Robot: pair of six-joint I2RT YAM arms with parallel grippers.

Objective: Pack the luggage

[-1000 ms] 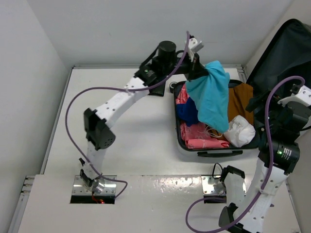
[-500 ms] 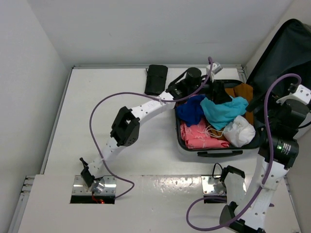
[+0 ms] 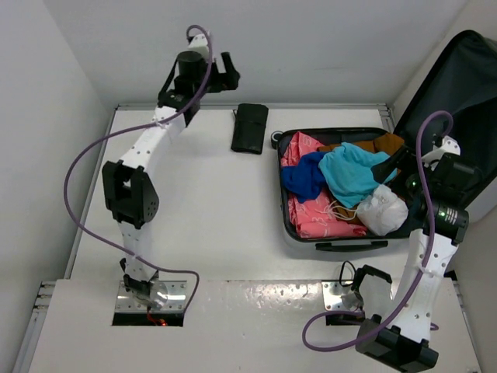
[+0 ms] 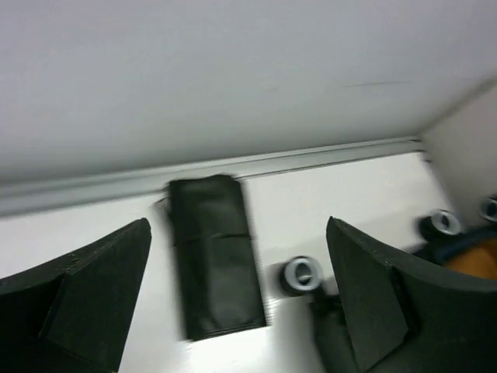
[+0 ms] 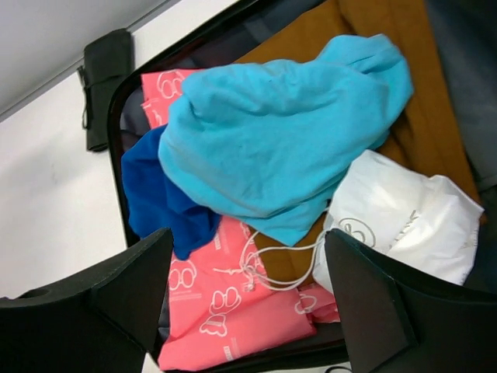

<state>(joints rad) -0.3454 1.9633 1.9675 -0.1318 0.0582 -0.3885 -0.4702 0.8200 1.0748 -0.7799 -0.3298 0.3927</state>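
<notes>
The right hand [image 5: 248, 241] hangs over the open luggage [image 3: 446, 89] at the right side of the worktop [image 3: 210, 202], fingers wide apart, holding nothing. Farther back, the left hand [image 4: 237, 229] is also spread and empty, above a black pouch [image 4: 216, 260]

Left arm [image 3: 146, 151] stretched far to the rear, elbow bent, left gripper [image 3: 227, 72] held high, jaws set wide apart, right arm [image 3: 425, 260] raised upright, right gripper [image 3: 390, 166] angled downward, jaws likewise spread wide.
</notes>
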